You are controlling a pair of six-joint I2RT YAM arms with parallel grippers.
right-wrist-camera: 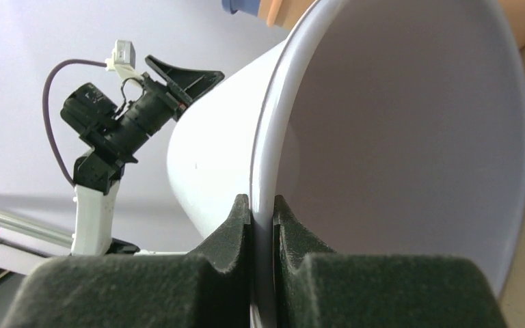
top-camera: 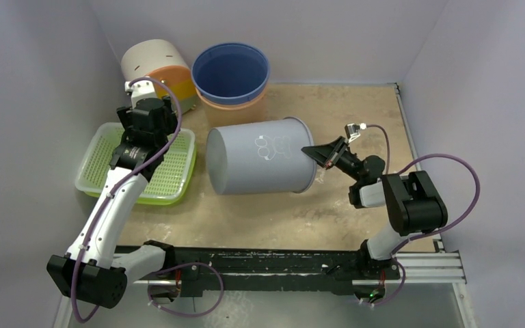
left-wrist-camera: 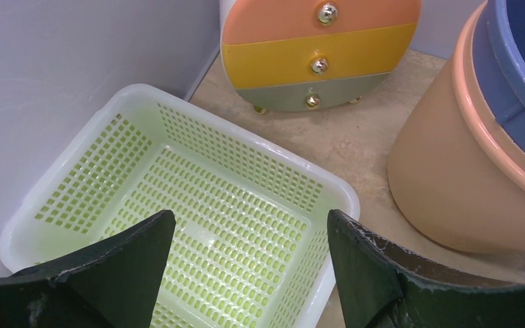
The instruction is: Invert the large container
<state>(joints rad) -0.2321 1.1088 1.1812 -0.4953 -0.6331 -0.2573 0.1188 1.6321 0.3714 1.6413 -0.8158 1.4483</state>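
Beige tabletop [top-camera: 355, 109] bears the large container [top-camera: 260, 164] on its side; the right gripper [right-wrist-camera: 262, 208] pinches its thin rim, which could slip mid-turn; left gripper [left-wrist-camera: 249, 225] hovers spread.

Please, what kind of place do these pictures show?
Probably a robot test cell, not a home: plain white walls box in a table, two arms stand on a rail at its edge, and the plastic basket, buckets and mini drawers look like props.
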